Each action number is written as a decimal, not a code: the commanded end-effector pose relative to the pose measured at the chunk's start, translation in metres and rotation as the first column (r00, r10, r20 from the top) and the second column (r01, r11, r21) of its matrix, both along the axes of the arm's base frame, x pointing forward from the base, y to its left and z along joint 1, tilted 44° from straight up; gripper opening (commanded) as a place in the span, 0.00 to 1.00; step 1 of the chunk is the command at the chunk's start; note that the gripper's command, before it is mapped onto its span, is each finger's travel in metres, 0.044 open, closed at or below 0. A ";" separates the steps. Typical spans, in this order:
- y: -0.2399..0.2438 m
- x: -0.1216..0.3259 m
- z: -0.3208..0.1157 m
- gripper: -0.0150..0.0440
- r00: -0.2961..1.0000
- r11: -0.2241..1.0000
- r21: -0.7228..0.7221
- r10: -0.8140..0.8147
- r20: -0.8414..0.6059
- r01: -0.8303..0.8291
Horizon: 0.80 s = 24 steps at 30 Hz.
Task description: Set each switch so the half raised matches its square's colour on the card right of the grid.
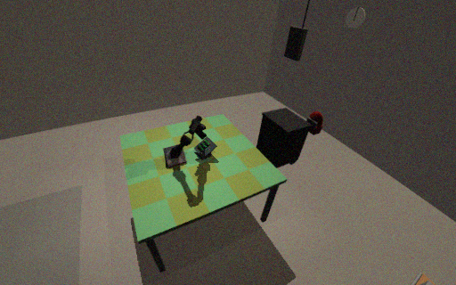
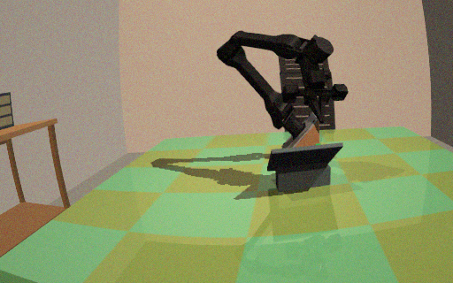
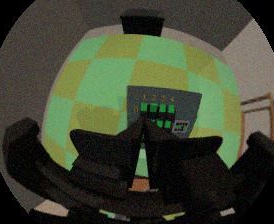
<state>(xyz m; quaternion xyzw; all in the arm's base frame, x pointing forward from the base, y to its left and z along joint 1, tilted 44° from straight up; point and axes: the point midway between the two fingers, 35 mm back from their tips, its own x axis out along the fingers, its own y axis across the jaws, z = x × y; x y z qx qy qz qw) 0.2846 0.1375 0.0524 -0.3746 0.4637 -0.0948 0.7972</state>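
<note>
The tilted grey switch panel (image 1: 211, 149) (image 2: 304, 158) (image 3: 137, 94) stands in front of the arm. In the wrist view its far row of switches (image 3: 153, 107) shows green halves under the numbers 1 to 4. In the near row, green shows on the right-hand switches (image 3: 168, 124); the left part is hidden behind the fingers. The small card (image 3: 181, 126) is right of the near row; its squares are too small to read surely. My gripper (image 2: 319, 117) (image 3: 144, 120) is shut and empty, its tips above the panel, with a gap below them in the exterior view.
The panel sits on a chequered green and yellow table (image 1: 155, 215) (image 2: 196, 212). The arm's base (image 1: 175, 158) is beside it. A dark cabinet (image 1: 282, 134) stands beyond the table, and a wooden shelf (image 2: 19, 133) stands to the left in the exterior view.
</note>
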 end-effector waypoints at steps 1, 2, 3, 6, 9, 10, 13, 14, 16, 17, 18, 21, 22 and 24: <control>-0.004 -0.001 0.008 0.25 1.000 1.000 -0.002 -0.008 0.003 0.008; -0.009 0.001 0.013 0.25 1.000 1.000 -0.003 -0.008 0.003 0.008; -0.013 0.002 0.017 0.25 1.000 1.000 -0.003 -0.008 0.003 0.008; -0.014 0.002 0.018 0.25 1.000 1.000 -0.003 -0.008 0.003 0.008; -0.026 0.016 0.003 0.25 1.000 1.000 -0.007 -0.020 -0.008 0.020; -0.030 0.021 -0.003 0.25 1.000 1.000 -0.008 -0.024 -0.012 0.024; -0.032 0.022 -0.005 0.25 1.000 1.000 -0.009 -0.026 -0.013 0.026; -0.032 0.022 -0.005 0.25 1.000 1.000 -0.009 -0.026 -0.013 0.026; -0.032 0.022 -0.005 0.25 1.000 1.000 -0.009 -0.026 -0.013 0.026; -0.032 0.023 -0.005 0.25 1.000 1.000 -0.009 -0.026 -0.013 0.026; -0.034 0.025 -0.008 0.25 1.000 1.000 -0.009 -0.026 -0.013 0.026; -0.037 0.028 -0.011 0.25 1.000 1.000 -0.009 -0.026 -0.012 0.026; -0.037 0.028 -0.011 0.25 1.000 1.000 -0.009 -0.026 -0.012 0.026; -0.037 0.028 -0.012 0.25 1.000 1.000 -0.009 -0.026 -0.012 0.026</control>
